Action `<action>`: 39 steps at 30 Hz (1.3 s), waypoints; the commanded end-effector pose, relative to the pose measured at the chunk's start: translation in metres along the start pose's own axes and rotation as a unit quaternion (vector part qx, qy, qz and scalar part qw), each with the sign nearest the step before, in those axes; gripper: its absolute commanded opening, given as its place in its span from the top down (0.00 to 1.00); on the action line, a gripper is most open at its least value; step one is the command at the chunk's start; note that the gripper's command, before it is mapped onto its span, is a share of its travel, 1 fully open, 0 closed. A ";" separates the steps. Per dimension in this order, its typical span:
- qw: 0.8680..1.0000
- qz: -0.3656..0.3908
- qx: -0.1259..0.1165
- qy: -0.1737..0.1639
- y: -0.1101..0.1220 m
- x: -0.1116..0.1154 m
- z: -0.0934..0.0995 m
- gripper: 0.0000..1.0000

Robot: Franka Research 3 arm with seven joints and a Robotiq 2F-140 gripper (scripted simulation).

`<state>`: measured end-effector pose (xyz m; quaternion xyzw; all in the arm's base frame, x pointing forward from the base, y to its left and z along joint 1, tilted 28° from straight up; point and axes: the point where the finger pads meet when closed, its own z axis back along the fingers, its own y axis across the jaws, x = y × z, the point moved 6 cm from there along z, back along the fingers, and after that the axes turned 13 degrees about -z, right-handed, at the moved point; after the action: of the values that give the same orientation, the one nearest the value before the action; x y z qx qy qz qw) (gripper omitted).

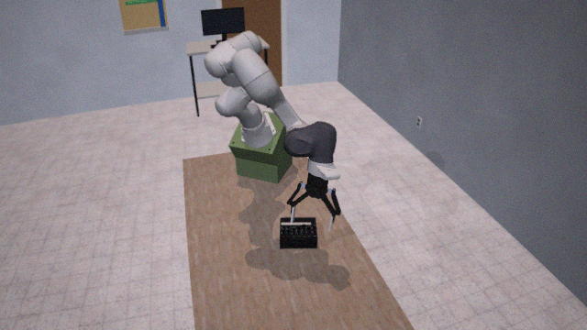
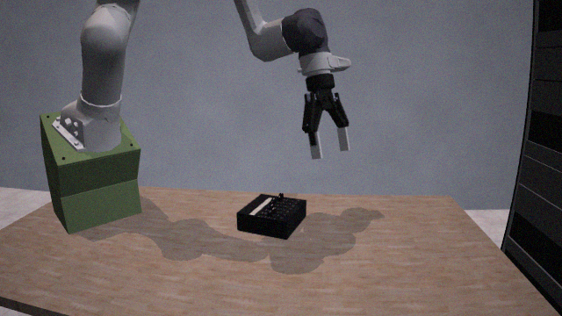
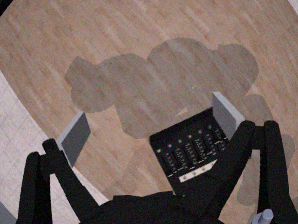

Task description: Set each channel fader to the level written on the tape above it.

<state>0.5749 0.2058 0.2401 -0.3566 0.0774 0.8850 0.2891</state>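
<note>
The lighting desk (image 1: 298, 233) is a small black box standing flat on the wooden table; it also shows in the exterior view (image 2: 271, 215) and in the wrist view (image 3: 192, 148). A pale tape strip (image 2: 261, 205) runs along one edge, with rows of small faders beside it. The levels and cap lines are too small to read. My gripper (image 2: 327, 148) hangs high above the table, beyond the desk and clear of it. Its fingers are wide open and empty. In the wrist view the right finger partly hides the desk's edge.
The green robot pedestal (image 2: 91, 175) stands at the table's far left end. A dark shelving unit (image 2: 537, 145) rises at the right edge of the exterior view. A small desk with a monitor (image 1: 223, 23) stands far behind.
</note>
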 end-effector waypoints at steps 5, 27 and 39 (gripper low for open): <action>0.991 -0.135 -0.005 -0.019 0.018 0.017 0.000 0.00; 0.948 -0.311 0.022 -0.070 0.066 0.056 0.000 0.00; 0.914 -0.393 0.040 -0.090 0.088 0.075 0.002 0.00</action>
<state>0.4877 0.1694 0.1880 -0.2698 -0.0301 0.7718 0.5750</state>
